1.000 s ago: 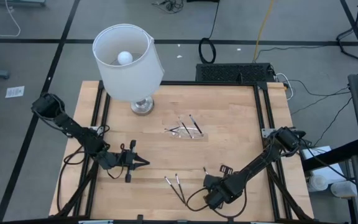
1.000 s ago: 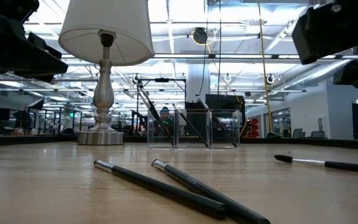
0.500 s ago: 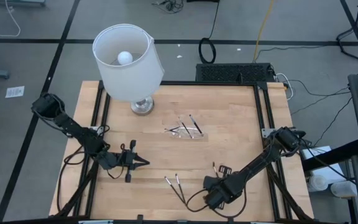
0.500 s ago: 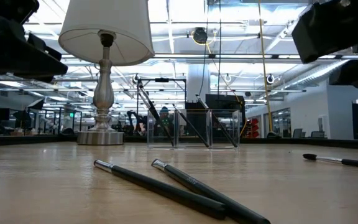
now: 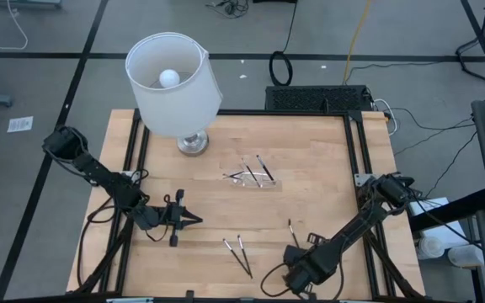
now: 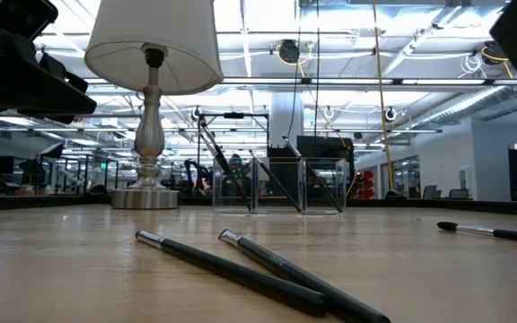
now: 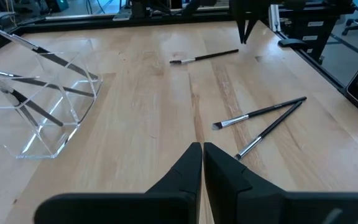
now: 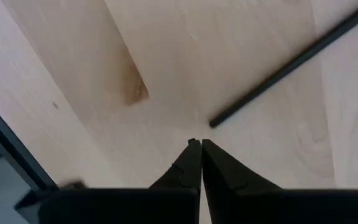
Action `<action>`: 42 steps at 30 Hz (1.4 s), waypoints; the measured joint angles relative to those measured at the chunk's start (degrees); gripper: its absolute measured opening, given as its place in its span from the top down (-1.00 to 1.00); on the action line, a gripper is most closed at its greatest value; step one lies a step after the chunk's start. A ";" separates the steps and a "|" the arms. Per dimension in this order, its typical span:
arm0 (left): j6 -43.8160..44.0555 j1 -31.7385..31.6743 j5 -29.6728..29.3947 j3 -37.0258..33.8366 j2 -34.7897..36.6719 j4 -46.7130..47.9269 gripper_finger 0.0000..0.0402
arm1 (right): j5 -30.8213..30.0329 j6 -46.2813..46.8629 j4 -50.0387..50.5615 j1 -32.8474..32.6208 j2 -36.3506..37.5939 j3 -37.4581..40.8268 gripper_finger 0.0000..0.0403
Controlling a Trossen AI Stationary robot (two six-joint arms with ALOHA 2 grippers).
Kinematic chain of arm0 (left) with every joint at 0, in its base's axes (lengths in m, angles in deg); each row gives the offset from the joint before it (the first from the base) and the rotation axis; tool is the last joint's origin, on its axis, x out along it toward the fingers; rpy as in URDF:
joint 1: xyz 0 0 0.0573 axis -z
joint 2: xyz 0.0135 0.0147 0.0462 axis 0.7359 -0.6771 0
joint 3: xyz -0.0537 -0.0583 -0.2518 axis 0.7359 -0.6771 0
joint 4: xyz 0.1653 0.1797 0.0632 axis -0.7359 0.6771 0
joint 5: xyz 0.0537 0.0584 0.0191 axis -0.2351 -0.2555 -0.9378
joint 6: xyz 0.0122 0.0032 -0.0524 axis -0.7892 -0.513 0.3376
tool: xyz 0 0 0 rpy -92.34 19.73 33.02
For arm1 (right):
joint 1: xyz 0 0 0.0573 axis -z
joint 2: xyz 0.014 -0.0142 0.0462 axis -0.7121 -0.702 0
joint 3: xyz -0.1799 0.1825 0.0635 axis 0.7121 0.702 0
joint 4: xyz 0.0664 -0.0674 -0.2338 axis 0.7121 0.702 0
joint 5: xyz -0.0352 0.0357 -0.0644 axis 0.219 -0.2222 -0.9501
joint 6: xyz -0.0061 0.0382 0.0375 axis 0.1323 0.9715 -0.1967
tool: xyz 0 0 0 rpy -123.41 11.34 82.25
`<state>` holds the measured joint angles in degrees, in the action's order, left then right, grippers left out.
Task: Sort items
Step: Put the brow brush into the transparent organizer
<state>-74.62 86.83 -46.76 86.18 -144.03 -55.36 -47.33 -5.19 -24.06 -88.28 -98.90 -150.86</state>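
Observation:
Two dark sticks (image 5: 237, 252) lie side by side on the wooden table near its front edge; they also show in the low view (image 6: 240, 269). A third stick (image 5: 292, 232) lies alone to their right. Several more sticks lean inside a clear tray (image 5: 251, 175) at mid-table. My right gripper (image 8: 196, 144) is shut, points down and hovers just off the single stick's dark end (image 8: 213, 122) without touching it. My left gripper (image 7: 202, 149) is shut with nothing in it. It sits left of the pair (image 7: 263, 118) and points toward the table's right.
A white-shaded lamp (image 5: 175, 84) on a silver base (image 5: 193, 144) stands at the far left of the table. A black frame (image 5: 356, 151) borders the tabletop. Bare wood lies between the tray and the loose sticks.
The single stick first slid a short way along the table, toward the right in the low view, and has since lain still. My right gripper has drawn back toward the table's near edge and risen a little, still shut. It has mostly left the low view.

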 joint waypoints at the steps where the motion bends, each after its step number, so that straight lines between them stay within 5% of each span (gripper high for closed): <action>1: -0.03 0.00 0.02 0.00 0.00 0.00 0.87 | -0.64 0.32 -0.22 0.00 0.00 0.00 1.00; 13: -0.96 -0.22 -0.36 0.00 0.00 0.00 0.87 | -6.38 -3.24 -4.77 0.45 0.38 0.07 1.00; 25: -0.24 -0.20 -0.35 0.00 0.00 0.20 0.87 | -1.22 3.50 -4.26 -0.25 0.24 4.77 1.00; 36: -0.28 -0.22 -0.35 0.02 0.02 0.32 0.87 | -3.44 9.28 9.80 -0.35 0.17 5.16 1.00; 42: -0.33 -0.22 -0.35 0.02 0.02 0.28 0.87 | -0.56 5.99 4.28 -0.35 2.36 4.87 1.00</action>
<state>-74.95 86.61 -47.11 86.20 -144.01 -55.08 -47.88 0.80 -19.78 -88.63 -96.54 -145.99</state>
